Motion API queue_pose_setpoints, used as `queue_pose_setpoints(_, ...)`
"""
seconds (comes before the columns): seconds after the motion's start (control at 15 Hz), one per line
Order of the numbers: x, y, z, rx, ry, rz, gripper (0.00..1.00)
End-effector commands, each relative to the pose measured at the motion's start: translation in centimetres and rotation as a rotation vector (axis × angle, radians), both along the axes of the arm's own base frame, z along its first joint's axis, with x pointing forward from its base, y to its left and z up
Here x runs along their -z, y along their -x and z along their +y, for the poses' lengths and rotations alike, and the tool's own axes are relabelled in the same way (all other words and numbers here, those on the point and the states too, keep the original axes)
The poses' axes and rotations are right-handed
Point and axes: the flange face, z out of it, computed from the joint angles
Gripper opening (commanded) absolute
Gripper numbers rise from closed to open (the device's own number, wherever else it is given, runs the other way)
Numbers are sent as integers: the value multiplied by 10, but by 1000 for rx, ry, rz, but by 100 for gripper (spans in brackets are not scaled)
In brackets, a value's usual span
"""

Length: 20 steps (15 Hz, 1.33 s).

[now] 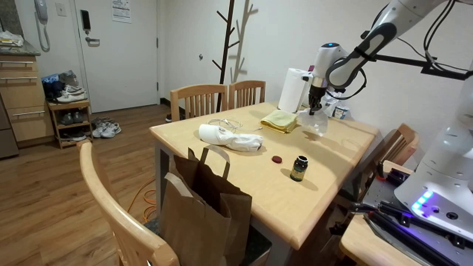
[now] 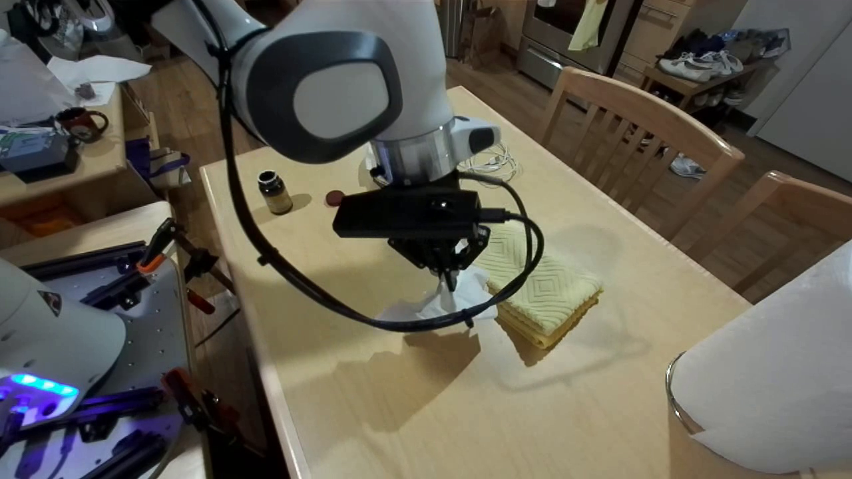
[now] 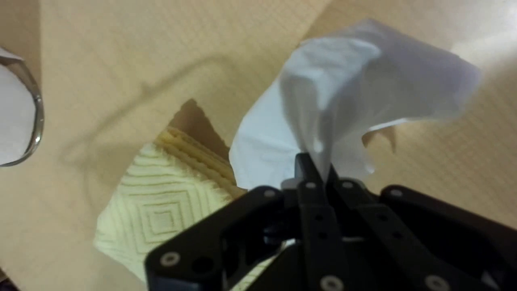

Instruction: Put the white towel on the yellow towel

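The white towel [image 1: 317,123] is a thin, paper-like sheet that hangs crumpled from my gripper [image 1: 312,110], with its shadow on the table below. My gripper also shows in an exterior view [image 2: 451,283] and in the wrist view [image 3: 317,167]; its fingers are shut on the towel's pinched part. The white towel [image 3: 262,141] spreads out beyond the fingertips in the wrist view. The yellow towel [image 1: 279,120] lies folded in a thick square on the table, right beside the gripper. In the wrist view the yellow towel [image 3: 161,214] is at lower left, partly hidden by the gripper.
A paper towel roll [image 2: 779,372] stands on the table near the yellow towel. A dark bottle [image 1: 298,169], a red lid [image 1: 276,159], a white bundle [image 1: 231,139] and a white cable [image 1: 225,123] are on the table. A paper bag [image 1: 199,221] stands at its edge.
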Motion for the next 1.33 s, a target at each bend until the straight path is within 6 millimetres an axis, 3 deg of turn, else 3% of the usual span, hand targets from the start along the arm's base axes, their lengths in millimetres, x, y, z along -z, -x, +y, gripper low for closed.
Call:
queue_pose_setpoints(0.0,-39,-10,9,-42,81,-53,3)
queue_pose_setpoints(0.27,-60,-19,23,-152,142,-84,3)
queue_pose_setpoints(0.6,-30,56,9,49,6,-63,4)
queue_pose_setpoints(0.73,-27,74,5,55,-14,-123,3)
queue_pose_setpoints(0.8,-22,51,4,27,10,-66,2)
queue_pose_setpoints(0.87,-20,59,2,35,2,-71,3)
queue_pose_setpoints(1.07,-22,55,4,28,4,-73,2)
queue_pose_setpoints(1.27,-31,29,8,-97,40,-137,2)
